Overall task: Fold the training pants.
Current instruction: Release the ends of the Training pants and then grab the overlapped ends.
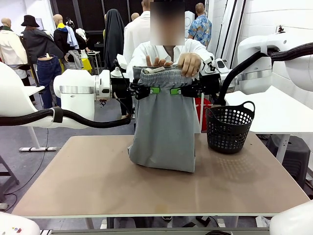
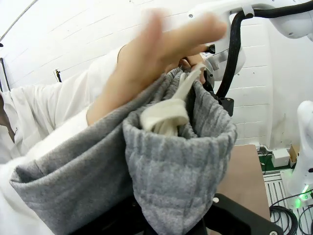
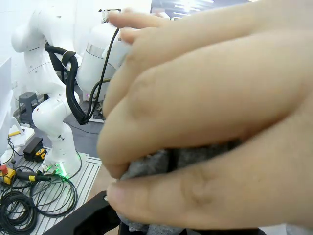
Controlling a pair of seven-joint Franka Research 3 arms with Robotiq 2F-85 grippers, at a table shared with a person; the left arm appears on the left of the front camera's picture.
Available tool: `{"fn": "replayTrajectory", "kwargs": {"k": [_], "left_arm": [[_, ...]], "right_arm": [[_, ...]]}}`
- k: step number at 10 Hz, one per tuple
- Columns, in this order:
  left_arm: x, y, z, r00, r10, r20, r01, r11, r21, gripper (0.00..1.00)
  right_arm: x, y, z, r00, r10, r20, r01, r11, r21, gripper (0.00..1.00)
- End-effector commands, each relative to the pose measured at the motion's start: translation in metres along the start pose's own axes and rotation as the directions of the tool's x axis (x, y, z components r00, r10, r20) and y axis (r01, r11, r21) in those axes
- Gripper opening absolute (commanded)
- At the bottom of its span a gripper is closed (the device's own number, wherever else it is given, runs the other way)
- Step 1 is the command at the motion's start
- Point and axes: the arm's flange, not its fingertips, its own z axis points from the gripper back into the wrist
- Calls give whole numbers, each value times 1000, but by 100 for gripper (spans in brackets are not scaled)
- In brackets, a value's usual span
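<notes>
The training pants (image 1: 164,132) hang as a grey sheet over the middle of the table (image 1: 98,181), held up by the waistband, with the lower end resting on the tabletop and buckling forward a little where it lands. The black mesh basket (image 1: 230,127) stands just beside them, toward the robot's right, apart from the cloth.

The robot's left hand (image 1: 149,90) is clenched on one end of the waistband and the robot's right hand (image 1: 180,91) is clenched on the other end, green pads pressed into the fabric and the band stretched fairly level between them. In the left wrist view the grey jersey rises out from between the fingers, and the pale drawstring (image 2: 166,115) lies knotted in the gathered opening.

The person's hands (image 1: 190,62) sit on top of the waistband between the two robot hands, one open with its fingers held out straight, the other's fingers curled over the edge; in the right wrist view they cover most of the cloth close to the lens.

The fabric looks light, soft and limp: it will sag and crease wherever it is unsupported, and thin layers could slip apart in a pinch. The thick elastic band is probably the surest place to take hold, near its outer ends, gripping all layers together so the sheet hangs square; the loose drawstring could snag
</notes>
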Motion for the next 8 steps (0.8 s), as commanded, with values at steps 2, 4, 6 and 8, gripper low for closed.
{"fn": "replayTrajectory", "kwargs": {"k": [2,4,6,8], "left_arm": [[3,0,0,1000,8,3,-8,1000,5,0],[3,0,0,1000,8,3,-8,1000,5,0],[3,0,0,1000,8,3,-8,1000,5,0],[3,0,0,1000,8,3,-8,1000,5,0]], "right_arm": [[0,1,-2,1000,5,2,-5,1000,5,0],[0,1,-2,1000,5,2,-5,1000,5,0],[0,1,-2,1000,5,2,-5,1000,5,0],[0,1,-2,1000,5,2,-5,1000,5,0]]}}
